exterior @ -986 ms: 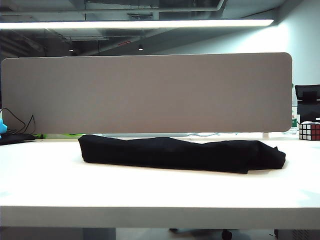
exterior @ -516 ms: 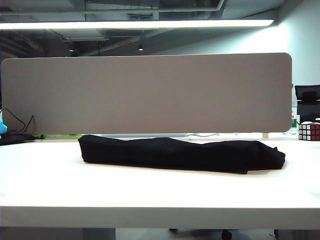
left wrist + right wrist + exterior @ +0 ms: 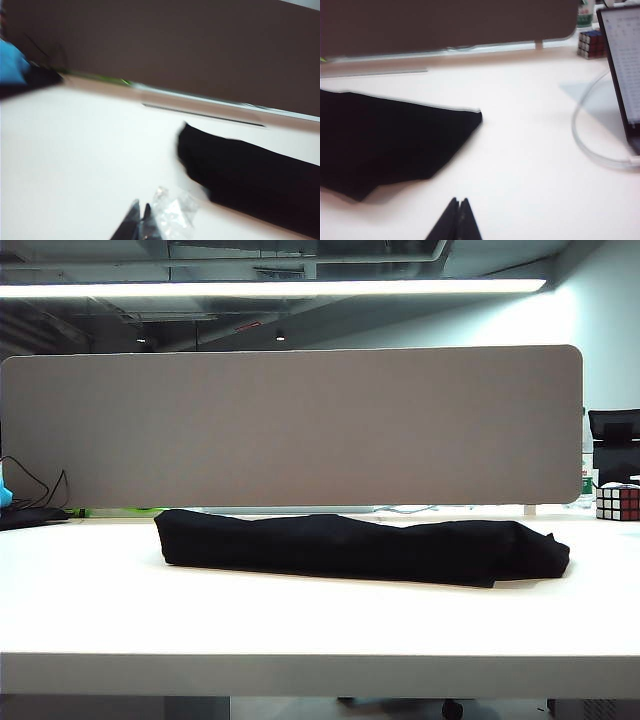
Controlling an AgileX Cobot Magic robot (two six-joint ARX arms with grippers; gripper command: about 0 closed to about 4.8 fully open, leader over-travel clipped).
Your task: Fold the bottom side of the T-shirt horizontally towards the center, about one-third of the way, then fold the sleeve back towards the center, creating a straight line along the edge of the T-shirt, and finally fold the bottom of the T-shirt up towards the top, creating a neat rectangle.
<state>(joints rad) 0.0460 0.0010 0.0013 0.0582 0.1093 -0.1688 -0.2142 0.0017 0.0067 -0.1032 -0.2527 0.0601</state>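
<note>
T-shirt (image 3: pixel 360 548) folded into long black bundle, lying mid white surface (image 3: pixel 300 630) before grey partition (image 3: pixel 290 425). Left gripper (image 3: pixel 140 215) & right gripper (image 3: pixel 458 210) above surface near shirt ends, apart from cloth, jaws closed, holding nothing.

You'll see almost no change on the table (image 3: pixel 100 610): the T-shirt (image 3: pixel 360 548), a folded black bundle, hasn't moved, only appears a hair further left in the exterior view, like everything else there; its right tip sits slightly further in, and the blue object (image 3: pixel 4 496) at the left edge shows less than before
</note>
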